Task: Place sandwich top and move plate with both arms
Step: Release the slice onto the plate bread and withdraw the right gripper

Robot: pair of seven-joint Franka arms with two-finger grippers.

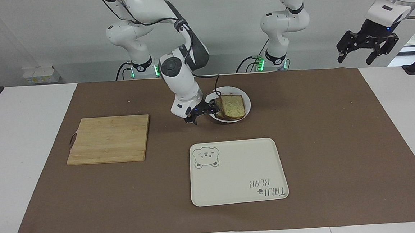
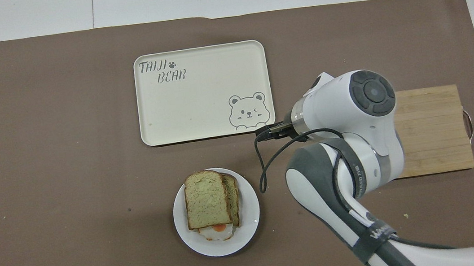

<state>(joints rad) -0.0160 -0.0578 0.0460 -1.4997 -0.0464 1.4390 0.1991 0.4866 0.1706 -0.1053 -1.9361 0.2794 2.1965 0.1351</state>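
The sandwich top (image 1: 233,105) (image 2: 205,198) lies flat on a second bread slice (image 2: 233,196) and a fried egg (image 2: 216,232), all on the white plate (image 1: 233,90) (image 2: 246,186). It is shifted a little off the lower slice, toward the left arm's end. My right gripper (image 1: 203,113) hovers low beside the plate, on the cutting board's side, open and holding nothing. In the overhead view its dark fingers poke out left of the wrist. My left gripper (image 1: 354,60) waits high off the left arm's end of the table, open and empty.
A cream tray (image 1: 238,170) (image 2: 202,92) with a bear drawing lies farther from the robots than the plate. A wooden cutting board (image 1: 109,138) (image 2: 435,126) sits toward the right arm's end, partly covered by the right arm in the overhead view.
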